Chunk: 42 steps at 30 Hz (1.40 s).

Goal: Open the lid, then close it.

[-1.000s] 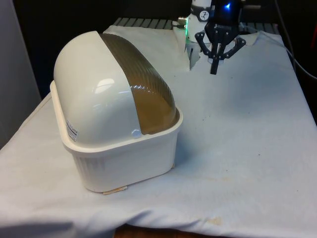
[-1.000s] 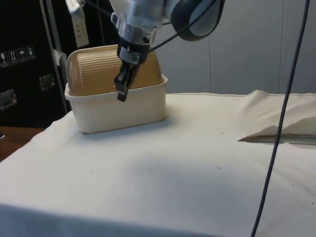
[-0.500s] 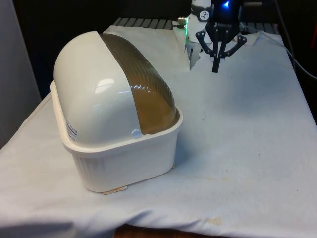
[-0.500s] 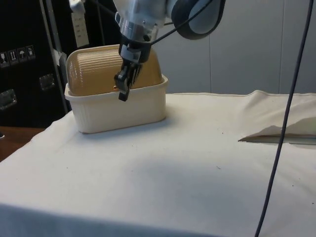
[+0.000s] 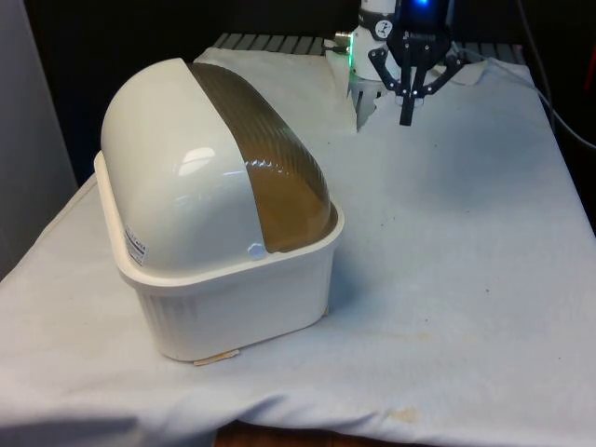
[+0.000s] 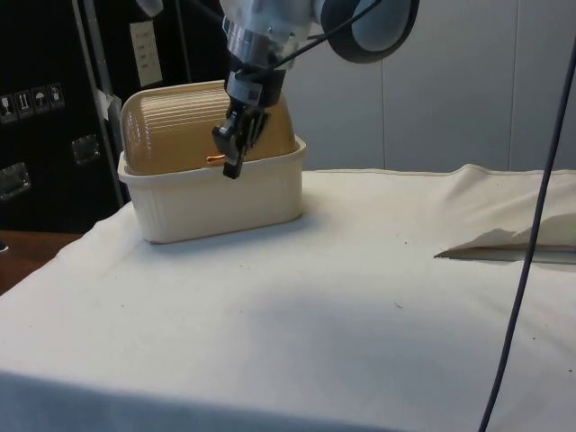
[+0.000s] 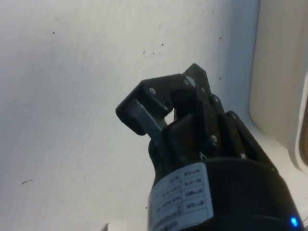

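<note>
lid (image 5: 265, 158) down on the bread box (image 5: 233, 298) at the front view's left of the table (image 5: 466, 279), gripper (image 5: 407, 116) closed on nothing, hanging in the air well clear near the far end, so can't tell if open/close is done or not yet started

Bread box (image 5: 219, 219): cream, at the front view's left, on the white-clothed worktop (image 5: 447, 279).
Lid (image 5: 265, 154): brown, ribbed, down over the tub.
Hand (image 5: 407, 119): fingers together, raised at the far end, well apart from box.
</note>
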Each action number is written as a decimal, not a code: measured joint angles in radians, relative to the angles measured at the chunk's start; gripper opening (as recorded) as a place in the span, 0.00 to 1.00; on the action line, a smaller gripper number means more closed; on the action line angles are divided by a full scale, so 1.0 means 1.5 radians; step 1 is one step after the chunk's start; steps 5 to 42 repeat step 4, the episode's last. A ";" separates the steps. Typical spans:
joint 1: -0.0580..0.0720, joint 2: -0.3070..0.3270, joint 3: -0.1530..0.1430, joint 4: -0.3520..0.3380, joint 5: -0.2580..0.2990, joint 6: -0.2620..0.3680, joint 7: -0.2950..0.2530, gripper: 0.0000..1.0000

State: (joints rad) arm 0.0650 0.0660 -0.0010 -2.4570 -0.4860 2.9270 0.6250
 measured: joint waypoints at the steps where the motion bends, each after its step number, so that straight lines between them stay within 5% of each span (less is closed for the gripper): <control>1: 0.000 -0.001 0.000 -0.001 0.000 0.000 0.004 0.00; 42: 0.000 -0.001 -0.001 -0.003 0.000 0.001 0.009 0.00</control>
